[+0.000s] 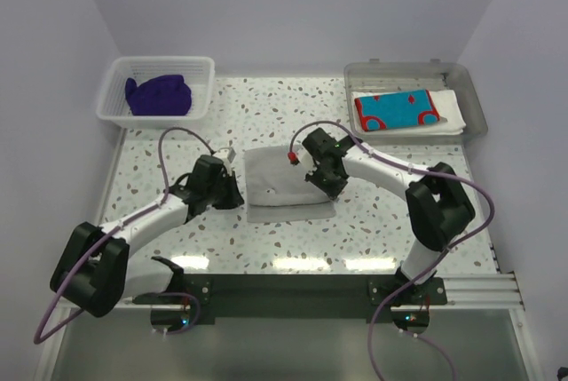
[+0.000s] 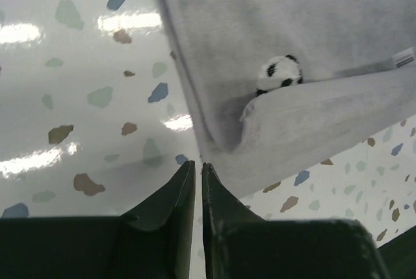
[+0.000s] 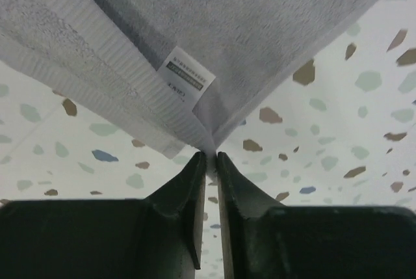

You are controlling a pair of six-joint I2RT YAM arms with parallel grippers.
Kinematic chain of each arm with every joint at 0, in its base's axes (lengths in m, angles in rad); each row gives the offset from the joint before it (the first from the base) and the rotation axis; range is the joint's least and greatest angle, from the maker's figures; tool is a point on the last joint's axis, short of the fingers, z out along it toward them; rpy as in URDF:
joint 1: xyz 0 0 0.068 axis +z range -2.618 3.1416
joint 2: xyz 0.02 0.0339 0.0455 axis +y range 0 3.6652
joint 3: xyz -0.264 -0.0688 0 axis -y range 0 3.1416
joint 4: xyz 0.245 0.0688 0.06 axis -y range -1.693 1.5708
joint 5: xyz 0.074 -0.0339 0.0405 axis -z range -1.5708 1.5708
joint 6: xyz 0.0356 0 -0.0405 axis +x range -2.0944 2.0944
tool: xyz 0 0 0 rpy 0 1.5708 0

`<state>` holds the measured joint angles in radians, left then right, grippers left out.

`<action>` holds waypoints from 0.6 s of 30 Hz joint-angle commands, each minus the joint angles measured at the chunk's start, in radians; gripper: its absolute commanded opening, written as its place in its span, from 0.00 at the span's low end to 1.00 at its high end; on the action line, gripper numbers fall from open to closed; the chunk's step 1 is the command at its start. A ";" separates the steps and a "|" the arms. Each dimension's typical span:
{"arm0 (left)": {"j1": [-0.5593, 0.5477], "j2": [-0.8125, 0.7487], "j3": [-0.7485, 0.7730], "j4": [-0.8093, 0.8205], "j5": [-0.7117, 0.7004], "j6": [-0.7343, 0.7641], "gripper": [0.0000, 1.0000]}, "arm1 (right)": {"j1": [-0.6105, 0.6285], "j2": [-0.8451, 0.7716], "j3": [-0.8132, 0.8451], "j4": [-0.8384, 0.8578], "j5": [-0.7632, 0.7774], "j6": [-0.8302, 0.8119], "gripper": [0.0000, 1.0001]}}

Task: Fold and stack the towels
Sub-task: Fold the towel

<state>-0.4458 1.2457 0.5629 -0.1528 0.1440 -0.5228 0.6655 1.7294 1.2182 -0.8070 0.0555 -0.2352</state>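
Observation:
The grey towel [image 1: 282,187] lies partly folded at the table's middle. It carries a small panda patch [image 2: 279,74] and a white label [image 3: 186,77]. My right gripper [image 1: 330,187] is shut on the towel's corner [image 3: 211,146] and holds that corner off the table. My left gripper [image 1: 234,196] is shut at the towel's left edge [image 2: 214,142], with its tips against the edge and nothing visibly between them. The dark purple towel [image 1: 160,94] lies in the basket. The turquoise-and-red towel [image 1: 397,110] lies folded on the white towel [image 1: 450,116] in the tray. No mint towel shows.
The white slatted basket [image 1: 200,88] stands at the back left. The clear grey tray [image 1: 470,88] stands at the back right. The speckled table [image 1: 382,230] ends in walls on three sides.

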 commanded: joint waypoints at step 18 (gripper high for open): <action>-0.083 -0.171 0.032 -0.182 -0.083 -0.147 0.76 | 0.026 -0.238 -0.045 -0.062 0.012 0.294 0.40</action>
<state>-0.5121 1.0172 0.5468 -0.3309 0.0746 -0.6209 0.7036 1.4918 1.1549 -0.9356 -0.0101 -0.0769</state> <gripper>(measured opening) 0.774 0.404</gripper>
